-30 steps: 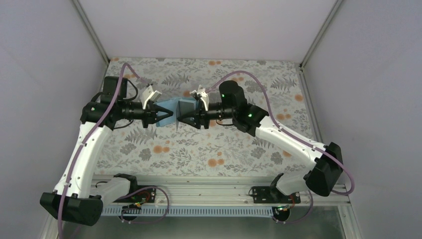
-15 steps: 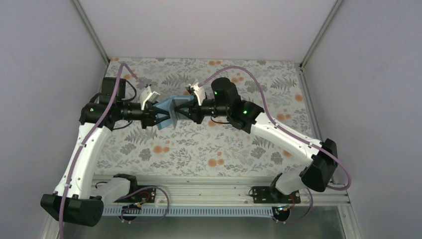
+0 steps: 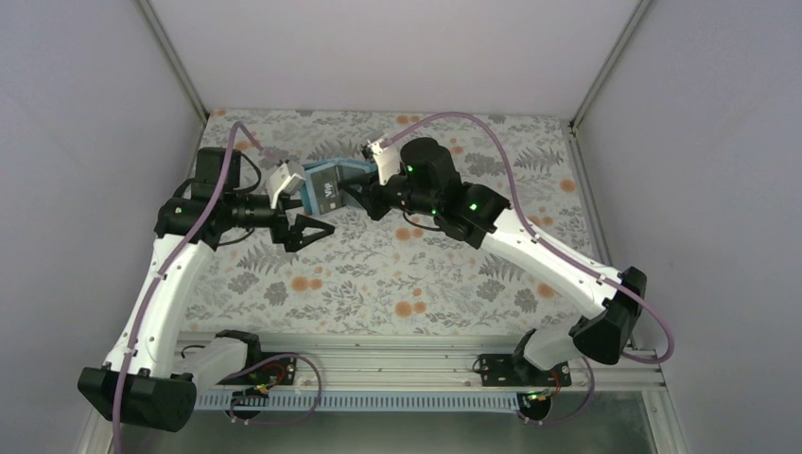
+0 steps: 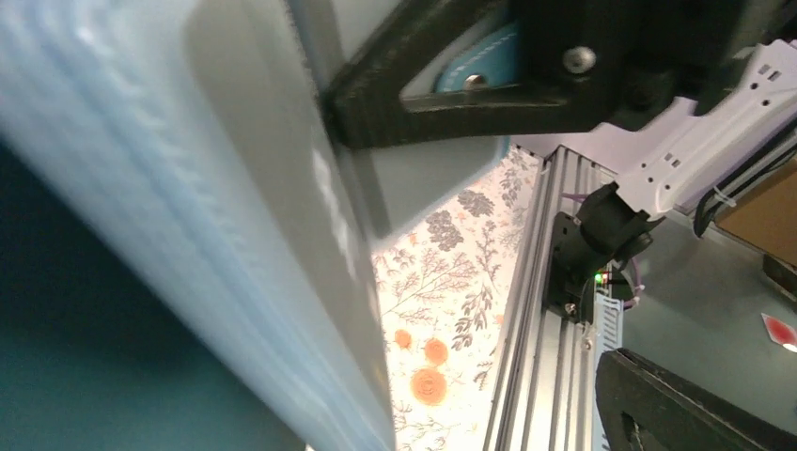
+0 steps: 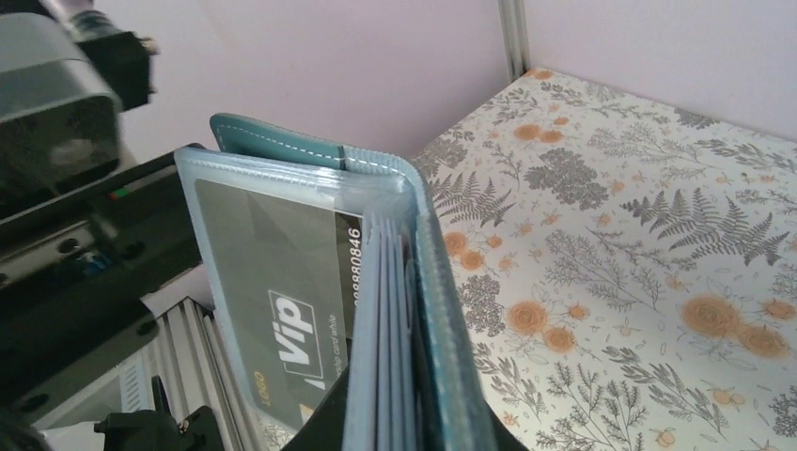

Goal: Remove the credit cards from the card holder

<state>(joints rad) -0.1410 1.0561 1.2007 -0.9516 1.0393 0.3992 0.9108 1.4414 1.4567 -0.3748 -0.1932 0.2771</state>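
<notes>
The teal card holder (image 3: 320, 176) hangs in the air above the flowered cloth, standing on edge, with my right gripper (image 3: 354, 194) shut on it. In the right wrist view the card holder (image 5: 442, 310) fans its pale blue pockets, and a black credit card (image 5: 273, 301) with pale "Vip" lettering sits in the outer clear pocket. That black card (image 3: 327, 197) also faces the top camera. My left gripper (image 3: 317, 212) stands open just left of the holder, holding nothing. Its view is filled by the blurred pocket sleeve (image 4: 188, 235), with one finger (image 4: 677, 409) at lower right. No other cards show.
The flowered cloth (image 3: 426, 274) covers the table between pale side walls. An aluminium rail (image 3: 397, 345) carrying both arm bases runs along the near edge. The two arms meet at the back left of the cloth.
My left gripper has opened and let go of the card holder. The right gripper has closed on it, carried it toward the back, and turned it so the black card faces up.
</notes>
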